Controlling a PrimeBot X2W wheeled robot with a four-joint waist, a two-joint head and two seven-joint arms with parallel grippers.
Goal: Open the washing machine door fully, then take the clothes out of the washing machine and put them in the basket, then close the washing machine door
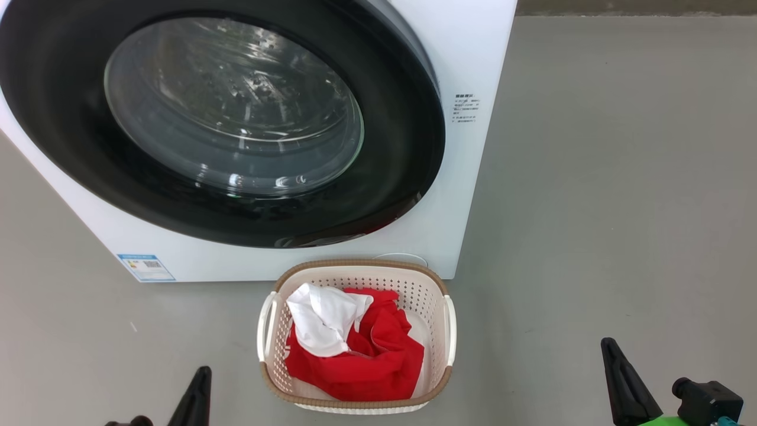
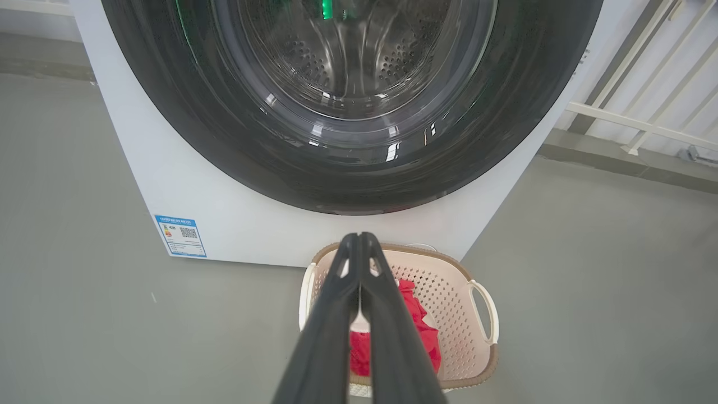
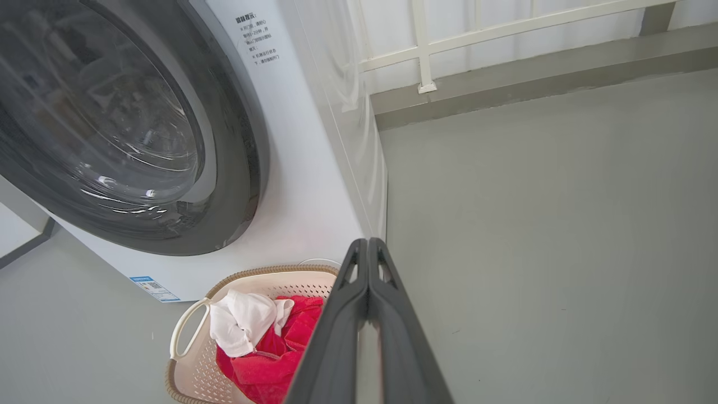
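Item, my left gripper [image 2: 359, 242], low at the left: jaws pressed together, holding nothing. Item, blue label sticker [image 1: 145, 267] at the bottom left corner of the washing machine [image 1: 473, 59]. Item, the washing machine door [image 1: 71, 118], flush against the front. Item, the basket [image 1: 355, 263] on the grey floor [image 1: 621, 207], just before the machine, between it and my grippers; the clothes [image 1: 378, 355], red and white, lie inside. Item, my right gripper [image 3: 368, 244]: jaws pressed together, empty. Item, white railing [image 3: 420, 45] beyond the machine's side.

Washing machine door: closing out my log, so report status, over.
Left gripper shut, empty; right gripper shut, empty. Washing machine door looks closed. Clothes in the basket. Nothing blocking the door.
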